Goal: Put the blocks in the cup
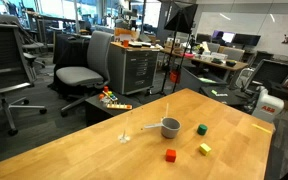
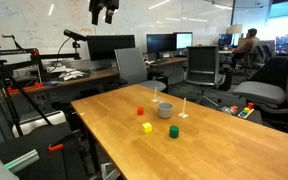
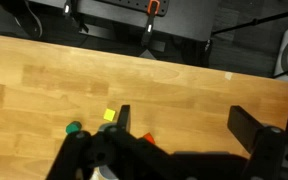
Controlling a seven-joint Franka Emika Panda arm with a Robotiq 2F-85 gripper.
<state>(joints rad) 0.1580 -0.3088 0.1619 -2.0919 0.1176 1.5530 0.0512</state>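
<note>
My gripper (image 2: 104,12) hangs high above the table (image 2: 104,125), well clear of everything on it. Its fingers are spread wide with nothing between them.

All I have to fetch lies straight down and a little off to one side. In the wrist view the yellow block (image 3: 109,115) sits just beside one dark finger (image 3: 124,118), the green block (image 3: 72,128) is further out past it, and a sliver of the red block (image 3: 148,138) peeks from behind that same finger. So the blocks lie toward that finger's side of my open span, not centred between the two. A pale shape at the bottom edge may be the cup, but my own fingers hide it and I cannot be sure.

In an exterior view the cup (image 1: 170,126) stands upright near the middle of the table, its straight handle pointing toward a thin upright stick (image 1: 125,130) close by. The three blocks lie loosely round the cup, apart from each other and none inside it yet.

I judge the coming move to be a long descent with a sideways shift to centre on one block.
</note>
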